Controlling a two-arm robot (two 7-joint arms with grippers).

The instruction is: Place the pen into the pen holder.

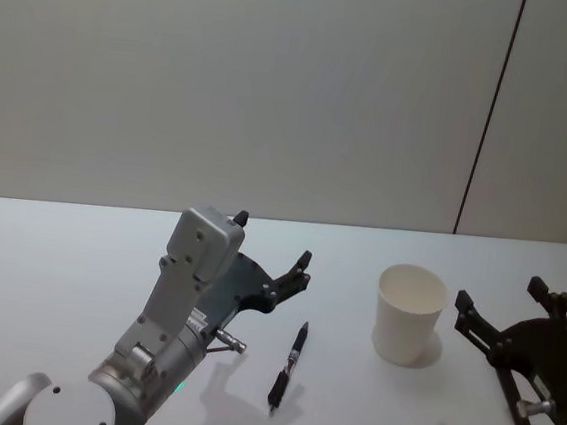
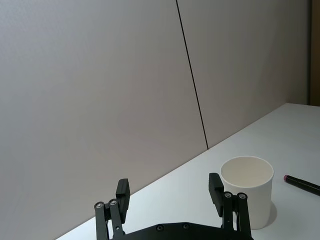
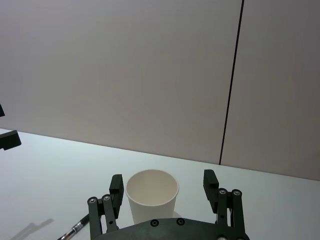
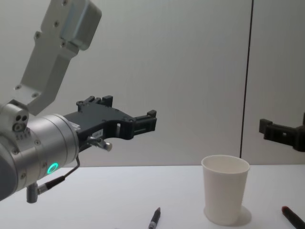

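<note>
White table point(image 1: 56, 281), grey panel wall point(image 1: 225, 86); left end effector point(image 1: 273, 239) wide near pen point(image 1: 289, 364), right end effector point(image 1: 500, 294) wide beside pen holder point(image 1: 409, 320)

The pen point(image 4: 155, 219) was clipped by the chest view's bottom edge, and from the right wrist, the right gripper point(image 3: 164, 183) covered 1 end of it.

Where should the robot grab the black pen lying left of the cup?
Around the middle of its barrel, coming straight down from above. The pen lies flat on the table, so its sides are free but nothing can slip beneath it. Squeeze across its thin width, not along its length. The open left gripper looks nearest.
</note>
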